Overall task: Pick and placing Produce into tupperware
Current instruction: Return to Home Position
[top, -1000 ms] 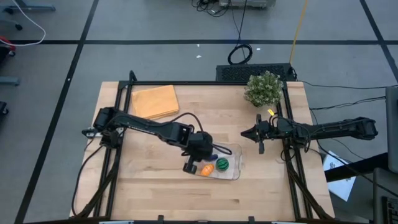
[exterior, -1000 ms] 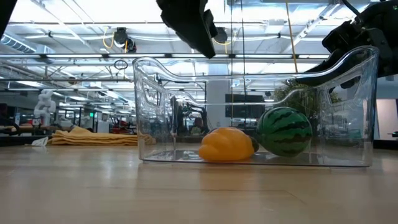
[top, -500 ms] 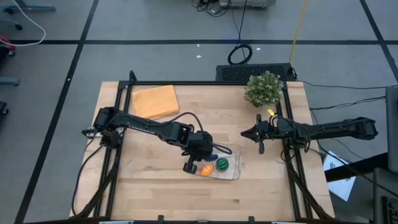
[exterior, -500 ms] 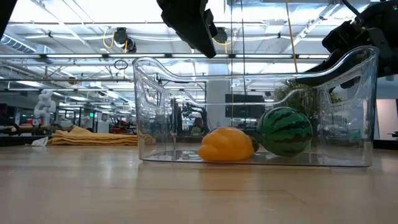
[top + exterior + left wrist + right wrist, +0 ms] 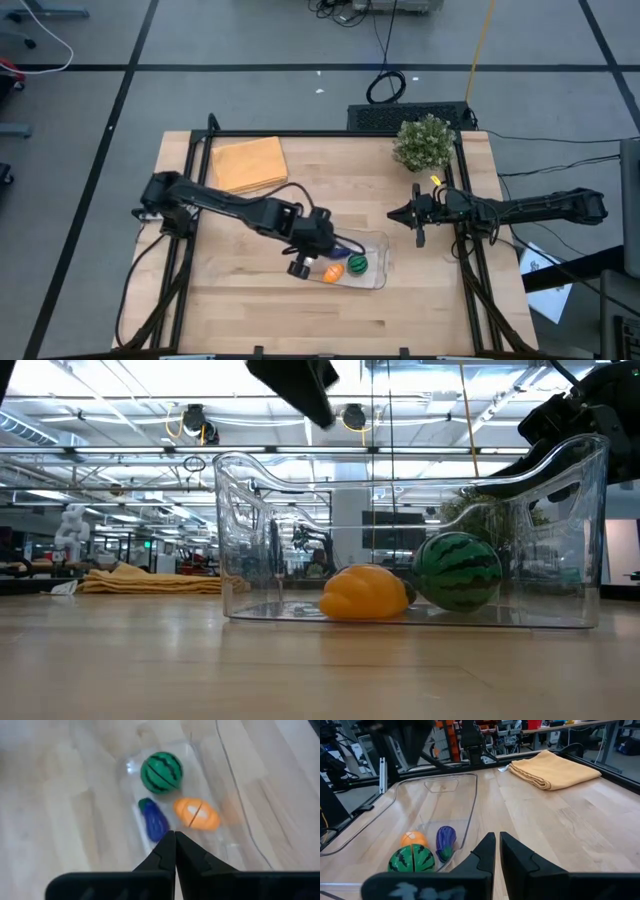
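The clear tupperware [image 5: 382, 250] stands on the wooden table near its front middle. On its floor lie three produce pieces: a green striped round one [image 5: 161, 772], an orange one [image 5: 196, 813] and a purple elongated one [image 5: 154, 821]. My left gripper [image 5: 325, 250] hangs shut above the tupperware's left end, slanting down toward the purple piece and holding nothing. In the low view it shows at the top [image 5: 300, 390], clear of the rim. My right gripper [image 5: 392, 215] waits shut and level at the table's right, beyond the tupperware's far right corner.
A folded orange-yellow cloth [image 5: 248, 162] lies at the far left of the table. A bushy green plant [image 5: 424, 142] stands at the far right corner. Bare wood [image 5: 230, 270] lies left of the tupperware and along the near edge.
My left gripper has risen a little above the tupperware, drawn slightly toward the table's left and rolled somewhat. The three pieces have stayed where they lay in the tupperware.
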Available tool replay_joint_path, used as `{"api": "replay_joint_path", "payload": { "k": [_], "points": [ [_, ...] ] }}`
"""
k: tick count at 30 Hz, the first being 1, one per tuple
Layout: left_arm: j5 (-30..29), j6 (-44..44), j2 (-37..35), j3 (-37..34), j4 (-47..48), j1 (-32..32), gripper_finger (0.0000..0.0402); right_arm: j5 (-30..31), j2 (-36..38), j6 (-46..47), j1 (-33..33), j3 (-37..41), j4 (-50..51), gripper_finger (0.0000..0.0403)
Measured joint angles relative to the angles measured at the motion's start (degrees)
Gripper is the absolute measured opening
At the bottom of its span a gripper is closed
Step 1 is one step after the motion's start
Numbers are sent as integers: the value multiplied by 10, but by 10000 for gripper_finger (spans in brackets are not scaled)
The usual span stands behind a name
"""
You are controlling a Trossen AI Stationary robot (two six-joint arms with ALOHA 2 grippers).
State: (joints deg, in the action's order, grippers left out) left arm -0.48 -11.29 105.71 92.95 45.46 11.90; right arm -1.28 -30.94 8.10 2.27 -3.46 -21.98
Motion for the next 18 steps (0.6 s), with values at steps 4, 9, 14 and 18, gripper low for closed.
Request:
{"api": "replay_joint_path", "payload": {
  "k": [4, 9, 14, 18],
  "points": [
    [-33, 7, -43, 0, 10, 10, 1, 0, 1, -1, 0, 0, 1, 16],
    [-72, 11, -94, 0, 14, 20, 1, 0, 0, -2, 0, 0, -4, 16],
    [-98, 13, -136, 0, 13, 26, 1, 0, 0, -2, 0, 0, -4, 16],
    [-124, 12, -164, 0, 12, 26, 2, 0, 0, -2, 0, 0, -3, 16]
  ]
}}
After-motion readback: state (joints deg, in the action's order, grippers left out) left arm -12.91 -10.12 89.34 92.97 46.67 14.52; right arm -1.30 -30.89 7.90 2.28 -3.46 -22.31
